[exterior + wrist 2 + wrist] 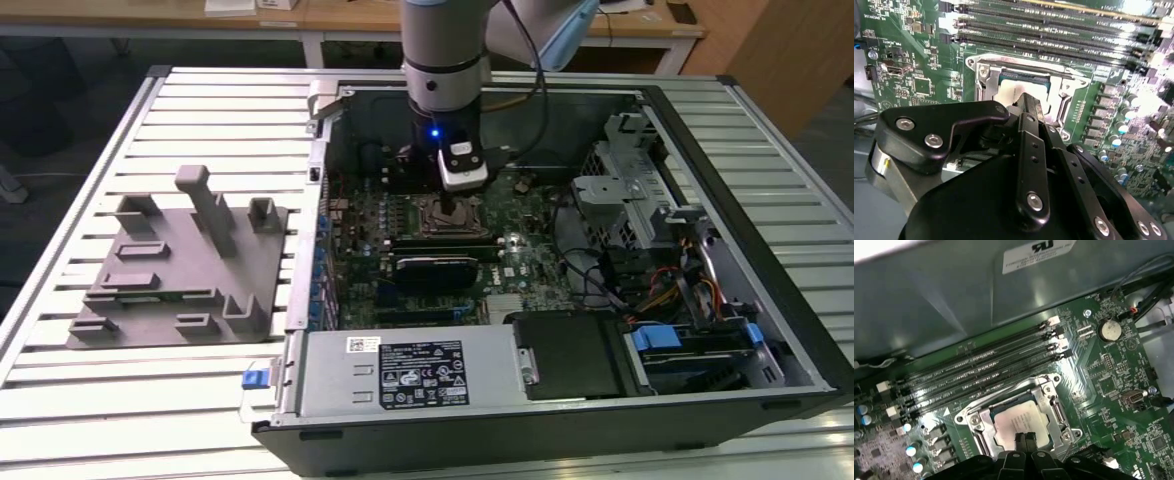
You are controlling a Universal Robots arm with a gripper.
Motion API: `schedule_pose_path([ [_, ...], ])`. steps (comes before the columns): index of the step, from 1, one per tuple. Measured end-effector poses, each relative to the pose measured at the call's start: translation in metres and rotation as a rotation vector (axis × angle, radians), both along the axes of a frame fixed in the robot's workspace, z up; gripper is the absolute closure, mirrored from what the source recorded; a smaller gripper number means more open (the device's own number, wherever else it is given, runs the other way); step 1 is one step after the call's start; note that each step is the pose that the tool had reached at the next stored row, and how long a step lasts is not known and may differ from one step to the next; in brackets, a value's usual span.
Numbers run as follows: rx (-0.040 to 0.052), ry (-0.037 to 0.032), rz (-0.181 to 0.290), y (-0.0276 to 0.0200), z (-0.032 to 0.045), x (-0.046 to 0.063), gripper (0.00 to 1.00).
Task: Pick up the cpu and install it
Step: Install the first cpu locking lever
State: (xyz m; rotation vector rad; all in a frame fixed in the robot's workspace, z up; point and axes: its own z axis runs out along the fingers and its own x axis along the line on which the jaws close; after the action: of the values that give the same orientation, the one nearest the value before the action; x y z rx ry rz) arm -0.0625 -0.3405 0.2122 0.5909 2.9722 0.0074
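The cpu, a flat square chip with a silvery-white top, lies inside the metal socket frame on the green motherboard. In the second wrist view the cpu shows as a pale patch within the frame. My gripper stands over the chip's edge with its two black fingertips pressed together, shut. Whether the tips touch the chip I cannot tell. In the exterior view the gripper hangs straight down into the open computer case, over the socket.
Memory slots run alongside the socket, and a coin cell sits further along the board. Case walls, a drive cage and the power supply ring the board. A grey fixture block lies on the table at the exterior view's left.
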Motion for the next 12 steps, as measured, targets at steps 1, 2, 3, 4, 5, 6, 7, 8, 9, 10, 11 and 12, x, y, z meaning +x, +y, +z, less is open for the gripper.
schedule_pose_path([
  [1,-0.0026,0.0037,0.004,0.0,0.0,0.0006,0.89],
  [2,-0.0033,0.0066,0.006,-0.0001,0.0,0.0014,0.89],
  [3,-0.0034,0.0085,0.008,-0.0002,0.0,0.0027,0.89],
  [4,-0.0034,0.0104,0.009,-0.0003,0.0,0.0043,0.89],
  [5,-0.0034,0.0124,0.009,-0.0004,-0.0001,0.0062,0.89],
  [6,-0.0034,0.0143,0.01,-0.0005,-0.0001,0.0078,0.89],
  [7,-0.0033,0.0155,0.01,-0.0006,-0.0001,0.0091,0.89],
  [8,-0.0034,0.0164,0.01,-0.0007,-0.0001,0.01,0.89],
  [9,-0.0035,0.0167,0.01,-0.0008,0.0,0.0103,0.89],
  [10,-0.0034,0.0167,0.01,-0.0008,-0.0001,0.0103,0.89],
  [11,-0.0034,0.0167,0.01,-0.0007,-0.0001,0.0103,0.89],
  [12,-0.0033,0.0167,0.01,-0.0007,-0.0001,0.0103,0.89],
])
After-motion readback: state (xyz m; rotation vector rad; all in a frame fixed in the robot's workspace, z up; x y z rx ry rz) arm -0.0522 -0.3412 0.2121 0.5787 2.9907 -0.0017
